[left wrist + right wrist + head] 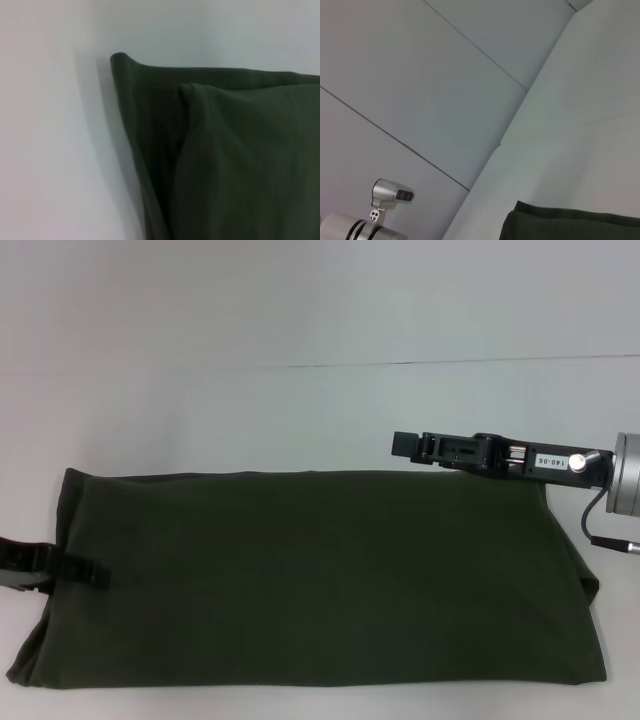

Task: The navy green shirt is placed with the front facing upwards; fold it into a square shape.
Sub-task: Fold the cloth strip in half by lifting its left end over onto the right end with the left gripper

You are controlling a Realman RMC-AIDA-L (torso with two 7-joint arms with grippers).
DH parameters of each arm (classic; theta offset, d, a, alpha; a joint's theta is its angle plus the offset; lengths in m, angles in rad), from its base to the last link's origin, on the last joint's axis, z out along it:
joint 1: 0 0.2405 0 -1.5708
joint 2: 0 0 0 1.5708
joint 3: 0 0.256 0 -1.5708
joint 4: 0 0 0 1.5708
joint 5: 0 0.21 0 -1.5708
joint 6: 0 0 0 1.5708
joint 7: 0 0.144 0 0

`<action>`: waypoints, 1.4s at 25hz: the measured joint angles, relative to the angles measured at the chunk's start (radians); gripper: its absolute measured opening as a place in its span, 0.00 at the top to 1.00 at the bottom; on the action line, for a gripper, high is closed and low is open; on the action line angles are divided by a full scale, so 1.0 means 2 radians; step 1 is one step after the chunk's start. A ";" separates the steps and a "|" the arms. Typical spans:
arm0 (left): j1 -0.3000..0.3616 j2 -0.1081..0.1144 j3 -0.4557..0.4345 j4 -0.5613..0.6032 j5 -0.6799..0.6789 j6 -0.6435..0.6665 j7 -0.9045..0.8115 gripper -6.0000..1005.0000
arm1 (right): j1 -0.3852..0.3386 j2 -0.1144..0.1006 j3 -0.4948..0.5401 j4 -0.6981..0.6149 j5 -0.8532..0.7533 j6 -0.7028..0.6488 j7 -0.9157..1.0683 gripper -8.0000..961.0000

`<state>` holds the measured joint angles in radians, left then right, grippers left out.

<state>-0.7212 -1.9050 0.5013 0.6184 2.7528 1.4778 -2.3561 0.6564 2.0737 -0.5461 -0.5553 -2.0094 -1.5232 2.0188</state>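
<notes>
The navy green shirt (310,575) lies on the white surface (300,410) near its front edge, already folded into a long band with only plain cloth showing; sleeves and sides look tucked in. What remains, by my reading, is bringing one end over the other to make a square. The left claw (75,570) sits at the shirt's left end, the right claw (415,447) hovers just beyond its far edge; I cannot tell whether either is clenched.

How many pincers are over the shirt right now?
1. The left pincer sits at the shirt's left edge; the right pincer hovers just beyond its far edge. Parts of both may be hidden.
</notes>
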 joint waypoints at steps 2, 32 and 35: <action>0.000 0.000 0.000 -0.001 -0.001 0.001 0.000 0.20 | 0.000 0.000 0.000 0.000 0.000 0.000 0.000 0.19; -0.010 -0.002 0.000 -0.026 -0.020 -0.004 0.000 0.26 | -0.001 -0.001 -0.003 -0.001 0.000 -0.002 0.000 0.19; -0.009 -0.002 0.000 -0.026 -0.021 -0.004 0.003 0.27 | -0.001 -0.001 -0.003 -0.001 0.000 -0.002 0.000 0.19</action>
<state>-0.7389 -1.9095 0.5010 0.5660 2.7101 1.4697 -2.3501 0.6550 2.0721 -0.5522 -0.5578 -2.0090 -1.5263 2.0187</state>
